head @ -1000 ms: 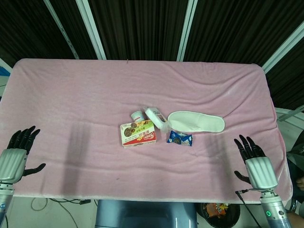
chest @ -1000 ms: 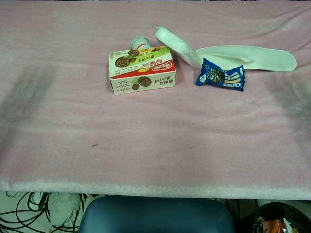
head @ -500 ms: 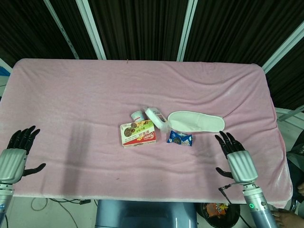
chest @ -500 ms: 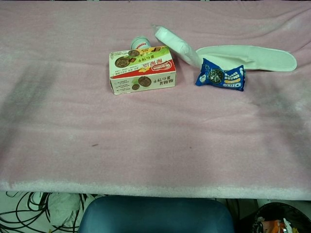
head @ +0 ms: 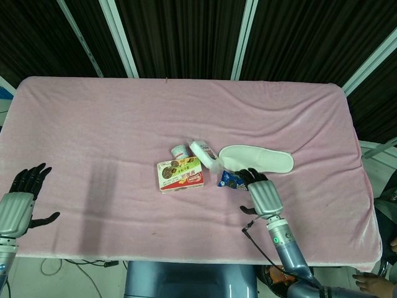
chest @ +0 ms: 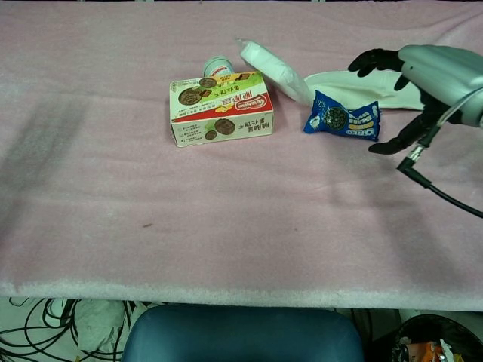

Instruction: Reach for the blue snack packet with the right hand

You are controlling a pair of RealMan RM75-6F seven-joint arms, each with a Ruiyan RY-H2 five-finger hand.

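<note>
The blue snack packet [head: 230, 180] [chest: 343, 118] lies flat on the pink cloth, just right of the biscuit box. My right hand [head: 262, 194] [chest: 426, 79] hovers at the packet's right end with fingers spread, holding nothing; in the head view its fingertips cover part of the packet. Whether it touches the packet cannot be told. My left hand [head: 18, 202] stays at the table's near left edge, fingers apart and empty, seen only in the head view.
A biscuit box [head: 180, 174] [chest: 220, 108] lies left of the packet. Behind it stand a small cup [head: 180, 151] [chest: 219, 68] and a white wrapped packet [head: 205, 153] [chest: 273, 69]. A white slipper [head: 257, 159] [chest: 358, 84] lies right behind the blue packet.
My right hand has swept left and forward from the table's near right edge to the blue packet, entering the chest view. My left hand has not moved.
</note>
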